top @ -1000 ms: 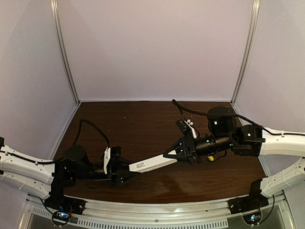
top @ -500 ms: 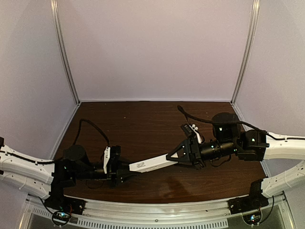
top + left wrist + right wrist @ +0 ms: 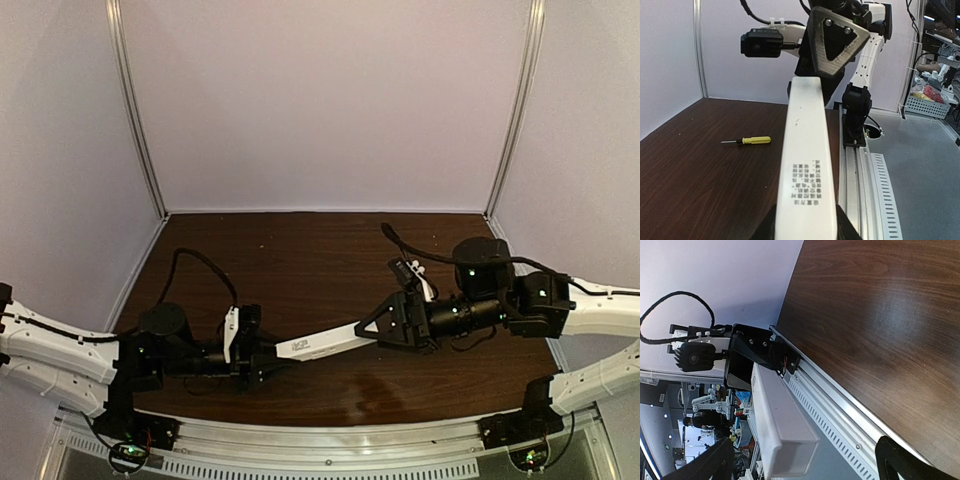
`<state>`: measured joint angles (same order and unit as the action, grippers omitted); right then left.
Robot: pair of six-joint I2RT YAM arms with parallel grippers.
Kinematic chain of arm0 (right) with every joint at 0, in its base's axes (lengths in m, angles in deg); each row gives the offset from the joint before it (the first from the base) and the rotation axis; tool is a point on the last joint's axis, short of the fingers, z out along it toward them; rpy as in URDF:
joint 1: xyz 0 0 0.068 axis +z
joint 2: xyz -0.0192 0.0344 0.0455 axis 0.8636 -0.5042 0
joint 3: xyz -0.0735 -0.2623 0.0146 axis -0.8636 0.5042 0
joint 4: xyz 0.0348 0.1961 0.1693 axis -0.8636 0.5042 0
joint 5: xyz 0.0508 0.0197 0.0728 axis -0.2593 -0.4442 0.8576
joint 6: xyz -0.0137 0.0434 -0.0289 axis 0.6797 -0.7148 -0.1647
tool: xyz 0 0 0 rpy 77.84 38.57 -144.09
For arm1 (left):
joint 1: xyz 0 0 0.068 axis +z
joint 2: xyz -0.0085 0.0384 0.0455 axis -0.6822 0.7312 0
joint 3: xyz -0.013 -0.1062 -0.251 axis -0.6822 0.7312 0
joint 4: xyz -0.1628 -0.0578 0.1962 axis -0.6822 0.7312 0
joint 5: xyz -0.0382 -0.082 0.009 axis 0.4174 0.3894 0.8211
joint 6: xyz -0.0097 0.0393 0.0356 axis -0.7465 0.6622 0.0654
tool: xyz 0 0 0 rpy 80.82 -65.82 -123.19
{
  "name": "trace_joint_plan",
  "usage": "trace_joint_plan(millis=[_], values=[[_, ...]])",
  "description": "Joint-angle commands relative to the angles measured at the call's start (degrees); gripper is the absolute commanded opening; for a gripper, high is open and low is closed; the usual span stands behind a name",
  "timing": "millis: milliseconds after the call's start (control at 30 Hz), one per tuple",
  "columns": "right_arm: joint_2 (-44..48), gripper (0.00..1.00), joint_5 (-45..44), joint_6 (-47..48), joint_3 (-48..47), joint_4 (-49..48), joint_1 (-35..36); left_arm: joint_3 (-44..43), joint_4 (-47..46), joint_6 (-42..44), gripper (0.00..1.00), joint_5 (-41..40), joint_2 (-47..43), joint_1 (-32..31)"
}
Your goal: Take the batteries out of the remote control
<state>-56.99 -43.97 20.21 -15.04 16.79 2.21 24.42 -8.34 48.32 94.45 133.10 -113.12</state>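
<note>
The left end effector (image 3: pixel 264 361) is clamped on one end of the remote control (image 3: pixel 325 343) and holds it level above the counter (image 3: pixel 290 265), probably to steady it for the other arm. The right end effector (image 3: pixel 374 328) has its fingers wide apart, with the remote's far tip between them, untouched. No batteries show; they are likely inside. A screwdriver (image 3: pixel 752 141) lies beneath the right arm.
</note>
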Motion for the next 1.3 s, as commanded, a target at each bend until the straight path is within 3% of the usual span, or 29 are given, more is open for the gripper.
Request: trace_joint_plan(millis=[0,133,467,667,1067,1267], values=[[2.4,1.00,-3.6,7.8,-1.4,2.5,-0.2,-3.1,-0.5,-0.3,0.00,-1.3,1.3,0.3],[3.0,1.00,-5.0,9.9,-0.6,4.5,-0.2,-3.5,0.0,0.1,0.00,-1.1,1.9,0.4],[-1.1,0.98,-3.7,4.6,1.1,-3.7,-0.4,-5.7,1.3,0.8,0.00,-0.1,5.5,0.4],[-3.3,0.76,-2.4,3.5,1.5,-4.2,-0.4,-5.8,1.4,0.9,0.00,0.6,5.6,0.3],[-3.0,0.47,-0.9,2.7,2.9,-4.9,-0.4,-6.4,2.3,1.0,0.00,0.4,6.3,0.3],[-1.1,0.26,-0.3,1.1,6.5,-8.9,-0.3,-6.3,2.5,1.1,0.00,0.6,5.8,0.3]])
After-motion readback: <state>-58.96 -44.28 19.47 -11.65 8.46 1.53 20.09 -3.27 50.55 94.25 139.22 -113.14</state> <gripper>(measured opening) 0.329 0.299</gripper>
